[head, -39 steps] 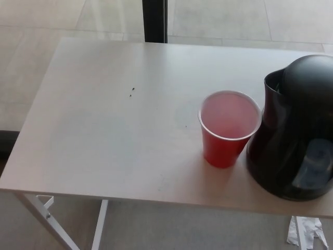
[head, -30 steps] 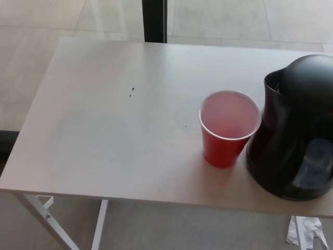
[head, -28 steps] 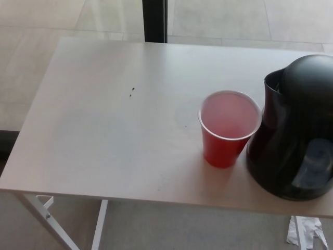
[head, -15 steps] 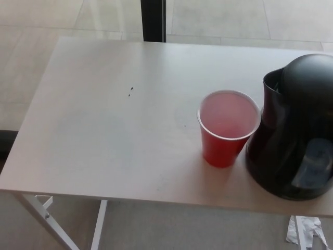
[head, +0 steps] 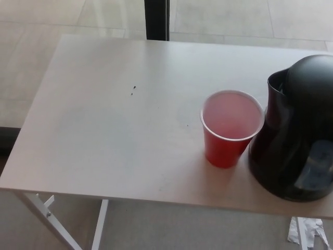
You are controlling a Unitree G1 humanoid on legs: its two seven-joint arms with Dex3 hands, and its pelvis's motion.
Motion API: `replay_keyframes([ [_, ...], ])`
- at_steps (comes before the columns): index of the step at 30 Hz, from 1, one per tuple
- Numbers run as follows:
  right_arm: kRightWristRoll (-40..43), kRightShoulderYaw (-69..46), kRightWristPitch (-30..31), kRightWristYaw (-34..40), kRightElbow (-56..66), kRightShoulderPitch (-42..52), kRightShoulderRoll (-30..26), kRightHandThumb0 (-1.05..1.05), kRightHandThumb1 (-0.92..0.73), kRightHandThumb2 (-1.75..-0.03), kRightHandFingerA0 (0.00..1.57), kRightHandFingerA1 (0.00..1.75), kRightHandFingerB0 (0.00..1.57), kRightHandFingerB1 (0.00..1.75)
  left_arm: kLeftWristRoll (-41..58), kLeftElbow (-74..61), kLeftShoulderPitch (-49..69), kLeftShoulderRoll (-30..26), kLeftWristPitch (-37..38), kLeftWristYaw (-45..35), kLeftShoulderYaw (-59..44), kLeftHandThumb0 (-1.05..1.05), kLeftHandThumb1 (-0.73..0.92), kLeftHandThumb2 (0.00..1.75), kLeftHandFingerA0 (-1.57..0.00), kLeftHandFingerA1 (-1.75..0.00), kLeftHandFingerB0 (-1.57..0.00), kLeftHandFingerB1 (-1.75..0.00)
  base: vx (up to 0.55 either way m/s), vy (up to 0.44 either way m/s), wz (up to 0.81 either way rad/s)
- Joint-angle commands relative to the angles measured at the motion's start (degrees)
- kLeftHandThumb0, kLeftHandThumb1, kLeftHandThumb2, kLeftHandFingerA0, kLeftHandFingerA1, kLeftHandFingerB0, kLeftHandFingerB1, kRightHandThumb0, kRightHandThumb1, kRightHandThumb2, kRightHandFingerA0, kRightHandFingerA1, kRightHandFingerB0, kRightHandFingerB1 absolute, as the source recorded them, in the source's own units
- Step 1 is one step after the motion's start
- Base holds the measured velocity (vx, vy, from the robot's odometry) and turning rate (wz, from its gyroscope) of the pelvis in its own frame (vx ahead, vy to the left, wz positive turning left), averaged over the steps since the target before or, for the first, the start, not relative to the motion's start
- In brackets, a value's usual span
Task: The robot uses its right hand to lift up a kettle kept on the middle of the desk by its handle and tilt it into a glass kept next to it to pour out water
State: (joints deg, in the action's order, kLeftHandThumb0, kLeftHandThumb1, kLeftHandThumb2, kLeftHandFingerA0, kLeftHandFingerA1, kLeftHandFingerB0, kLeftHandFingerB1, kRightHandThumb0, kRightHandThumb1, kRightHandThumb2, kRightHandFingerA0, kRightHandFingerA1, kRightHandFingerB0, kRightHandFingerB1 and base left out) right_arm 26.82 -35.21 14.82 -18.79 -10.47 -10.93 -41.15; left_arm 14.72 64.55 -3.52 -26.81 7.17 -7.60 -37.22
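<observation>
A black kettle stands upright on the pale desk at the right edge of the head view, its right side cut off by the frame. Its spout faces left, toward a red plastic cup that stands just beside it, almost touching. The cup is upright with a pale inside; I cannot tell if it holds liquid. The kettle's handle is out of the picture. Neither of my hands shows.
The desk's left and middle surface carries only a small dark speck. A dark post rises behind the far edge. White desk legs and a crumpled white paper lie below the front edge.
The whole picture has shifted slightly right, so the camera moved. The kettle and cup have stayed in place on the desk.
</observation>
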Motion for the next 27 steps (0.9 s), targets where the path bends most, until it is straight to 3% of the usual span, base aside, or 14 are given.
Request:
replay_keyframes([
  [1, 0.1, 5.9, 5.4, -5.5, 3.2, 1.0, -1.2, -0.33, -0.34, -0.9, 0.05, 0.5, 0.0, 0.48, 1.0, 0.7, 0.3, -1.7, 2.9, -0.5, 0.4, -0.77, 0.41, 0.88, -0.86, -0.65, -0.72, -0.6, 0.0, 0.0, 0.0],
  [4, -1.3, 8.0, 6.1, -4.4, 4.9, 1.8, -0.7, -0.62, -0.4, -0.71, 0.21, 0.47, 0.08, 0.35, 0.9, 1.1, 0.2, -1.8, 3.0, -0.3, 0.8, -0.76, 0.41, 0.88, -0.85, -0.65, -0.71, -0.6, 0.0, 0.0, 0.0],
  [5, -1.6, 8.7, 6.2, -4.4, 4.9, 1.9, -0.5, -0.6, -0.4, -0.7, 0.2, 0.47, 0.09, 0.36, 0.9, 1.3, 0.0, -1.9, 2.9, -0.1, 0.9, -0.73, 0.5, 0.6, -0.88, -0.58, -0.77, -0.54, 0.0, 0.0, 0.0],
  [7, -2.1, 10.3, 6.0, -5.0, 4.1, 1.8, 0.0, -0.56, -0.42, -0.69, 0.19, 0.46, 0.12, 0.36, 0.8, 1.6, -0.3, -1.9, 3.0, 0.2, 1.2, -0.76, 0.42, 0.88, -0.84, -0.65, -0.71, -0.6, 0.0, 0.0, 0.0],
  [10, -2.6, 12.9, 7.1, -6.3, 2.7, 1.4, 0.1, -0.33, -0.29, -0.88, 0.04, 0.5, 0.0, 0.48, 1.0, 1.4, 0.0, -1.9, 3.2, 0.1, 1.3, -0.77, 0.4, 0.87, -0.85, -0.64, -0.71, -0.6, 0.0, 0.0, 0.0],
  [11, -3.7, 13.8, 6.6, -6.2, 2.6, 1.4, -0.3, -0.6, -0.39, -0.7, 0.18, 0.47, 0.11, 0.36, 1.1, 1.6, 0.0, -1.9, 3.2, 0.1, 1.3, -0.85, 0.42, 0.87, -0.87, -0.62, -0.75, -0.59, 0.0, 0.0, 0.0],
  [12, -4.4, 14.3, 5.8, -6.4, 2.3, 1.4, -0.5, -0.35, -0.26, -0.87, 0.05, 0.51, 0.0, 0.48, 1.1, 1.6, -0.1, -1.9, 3.2, 0.1, 1.4, -0.72, 0.52, 0.56, -0.88, -0.58, -0.82, -0.55, 0.0, 0.0, 0.0],
  [13, -5.6, 15.1, 4.4, -6.7, 1.6, 1.4, -0.8, -0.66, -0.39, -0.73, 0.19, 0.49, 0.08, 0.36, 1.0, 1.5, -0.2, -1.8, 3.2, 0.1, 1.5, -0.82, 0.42, 0.87, -0.86, -0.63, -0.77, -0.6, 0.0, 0.0, 0.0],
  [15, -6.6, 15.9, 3.8, -6.5, 0.7, 1.2, -0.9, -0.65, -0.4, -0.73, 0.19, 0.49, 0.09, 0.36, 0.9, 1.6, -0.3, -1.9, 3.6, -0.1, 1.8, -0.82, 0.43, 0.88, -0.85, -0.63, -0.76, -0.6, 0.0, 0.0, 0.0],
  [16, -7.0, 16.4, 3.5, -6.5, 0.1, 0.8, -0.7, -0.64, -0.4, -0.72, 0.18, 0.49, 0.12, 0.37, 1.2, 1.5, -0.4, -1.9, 3.5, -0.1, 1.6, -0.72, 0.52, 0.56, -0.89, -0.59, -0.81, -0.55, 0.0, 0.0, 0.0],
  [17, -8.1, 17.2, 2.5, -6.6, -0.4, 0.6, -0.9, -0.65, -0.4, -0.74, 0.2, 0.5, 0.12, 0.38, 1.3, 1.3, -0.4, -1.9, 3.4, -0.2, 1.7, -0.83, 0.42, 0.87, -0.87, -0.63, -0.75, -0.59, 0.0, 0.0, 0.0],
  [24, -11.1, 19.1, 1.3, -6.7, -0.1, 1.0, -1.3, -0.68, -0.41, -0.77, 0.24, 0.51, 0.11, 0.38, 1.4, 1.0, -0.3, -2.1, 2.9, -0.2, 2.1, -0.75, 0.4, 0.88, -0.84, -0.65, -0.7, -0.6, 0.0, 0.0, 0.0],
  [25, -11.7, 19.5, 1.9, -6.7, 0.5, 1.4, -1.5, -0.68, -0.4, -0.77, 0.23, 0.5, 0.11, 0.38, 1.6, 1.1, -0.5, -2.2, 2.7, -0.3, 2.0, -0.73, 0.48, 0.58, -0.87, -0.58, -0.75, -0.54, 0.0, 0.0, 0.0],
  [27, -12.2, 19.9, 2.3, -7.0, 1.4, 2.0, -1.7, -0.66, -0.4, -0.76, 0.24, 0.51, 0.1, 0.37, 1.4, 1.5, -0.7, -2.4, 2.8, -0.1, 2.2, -0.81, 0.39, 0.87, -0.87, -0.64, -0.7, -0.59, 0.0, 0.0, 0.0],
])
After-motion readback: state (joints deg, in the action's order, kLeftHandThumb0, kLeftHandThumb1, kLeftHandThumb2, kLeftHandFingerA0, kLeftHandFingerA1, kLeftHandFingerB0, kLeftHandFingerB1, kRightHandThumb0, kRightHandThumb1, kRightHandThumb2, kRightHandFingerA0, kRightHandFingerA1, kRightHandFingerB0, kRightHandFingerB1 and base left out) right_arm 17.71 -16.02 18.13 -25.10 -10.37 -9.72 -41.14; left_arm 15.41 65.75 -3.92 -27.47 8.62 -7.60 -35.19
